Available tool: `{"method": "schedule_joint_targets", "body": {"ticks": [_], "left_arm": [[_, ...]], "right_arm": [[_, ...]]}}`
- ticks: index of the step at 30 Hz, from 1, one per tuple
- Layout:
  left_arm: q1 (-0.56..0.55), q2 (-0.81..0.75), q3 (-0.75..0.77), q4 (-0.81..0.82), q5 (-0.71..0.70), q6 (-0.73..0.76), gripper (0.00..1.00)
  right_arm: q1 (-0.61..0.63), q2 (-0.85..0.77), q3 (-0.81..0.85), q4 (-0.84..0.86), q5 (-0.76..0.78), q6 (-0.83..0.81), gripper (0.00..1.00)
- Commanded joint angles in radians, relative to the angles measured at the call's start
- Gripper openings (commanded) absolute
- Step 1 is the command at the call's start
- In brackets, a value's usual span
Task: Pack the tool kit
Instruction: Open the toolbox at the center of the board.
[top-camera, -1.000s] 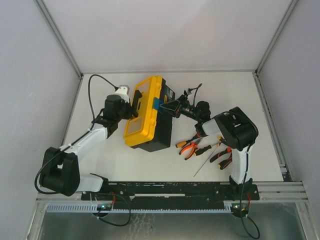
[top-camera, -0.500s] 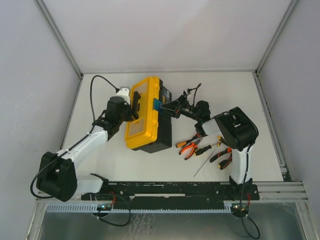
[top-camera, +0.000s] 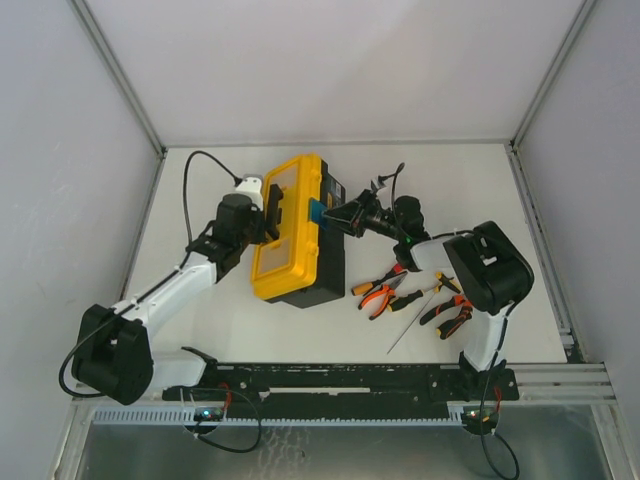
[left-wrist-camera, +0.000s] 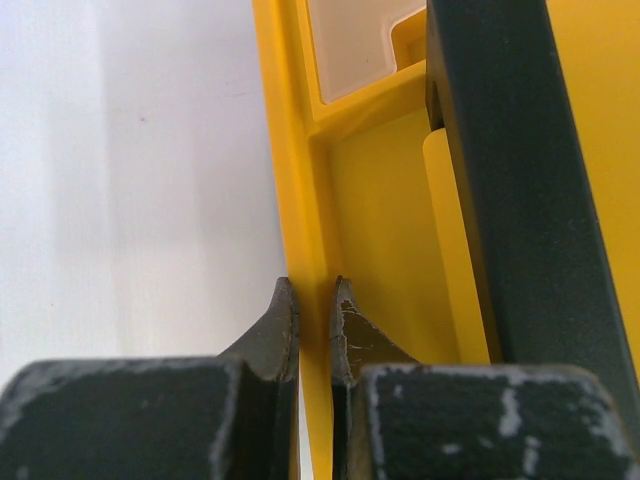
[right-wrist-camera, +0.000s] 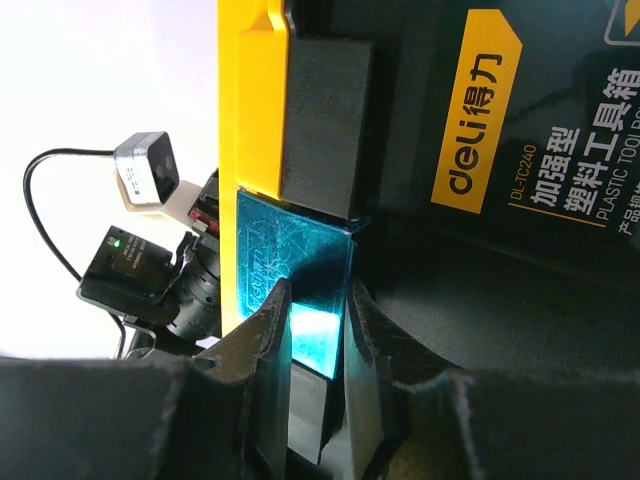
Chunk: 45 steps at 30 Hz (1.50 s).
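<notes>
The toolbox lies mid-table, its black body (top-camera: 326, 268) under the yellow lid (top-camera: 285, 235). My left gripper (top-camera: 271, 214) is at the lid's left rim; in the left wrist view it (left-wrist-camera: 313, 290) is shut on that thin yellow edge (left-wrist-camera: 305, 200), next to the black handle (left-wrist-camera: 500, 180). My right gripper (top-camera: 330, 214) is at the box's right side; in the right wrist view it (right-wrist-camera: 315, 292) grips the teal latch (right-wrist-camera: 290, 260). Orange-handled pliers (top-camera: 377, 294), a second pair (top-camera: 445, 315) and screwdrivers (top-camera: 412, 298) lie on the table to the right of the box.
A thin-shafted screwdriver (top-camera: 408, 328) lies diagonally near the right arm's base. The left arm's cable (top-camera: 200, 165) loops over the table behind it. Grey walls enclose the table at left, back and right.
My left gripper and the lid's rim have shifted slightly right and nearer. The right arm's elbow has swung right while its gripper stays on the latch. The tools have not moved.
</notes>
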Motion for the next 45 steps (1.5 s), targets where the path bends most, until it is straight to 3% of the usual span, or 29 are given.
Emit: {"method": "schedule_joint_targets", "body": {"ticks": [1,6,10,12,18,20,23,25,39,45], "left_arm": [[-0.092,0.035,0.024,-0.071,0.015,0.146,0.00],[-0.094,0.038,0.025,-0.073,0.014,0.146,0.00],[-0.094,0.035,0.027,-0.077,-0.002,0.150,0.00],[-0.093,0.036,0.027,-0.077,-0.001,0.152,0.00],[-0.094,0.038,0.025,-0.067,0.022,0.149,0.00],[-0.096,0.043,0.025,-0.070,0.006,0.150,0.00],[-0.101,0.049,0.028,-0.085,-0.030,0.157,0.00],[-0.100,0.048,0.027,-0.085,-0.038,0.159,0.00],[-0.123,0.053,0.029,-0.091,-0.074,0.183,0.00],[-0.122,0.048,0.008,-0.065,-0.039,0.173,0.00]], "right_arm": [[0.078,-0.151,0.048,0.252,-0.167,-0.012,0.00],[0.084,-0.167,0.052,0.203,-0.174,-0.031,0.00],[0.092,-0.251,0.054,-0.054,-0.142,-0.201,0.00],[0.092,-0.290,0.053,-0.098,-0.150,-0.235,0.00],[0.081,-0.190,0.060,0.200,-0.214,-0.025,0.00],[0.087,-0.158,0.071,0.224,-0.214,0.012,0.00],[0.103,-0.241,0.073,-0.067,-0.159,-0.195,0.00],[0.105,-0.305,0.073,-0.158,-0.145,-0.251,0.00],[0.090,-0.402,0.063,-0.059,-0.193,-0.172,0.00],[0.093,-0.322,0.060,0.178,-0.210,-0.001,0.00]]}}
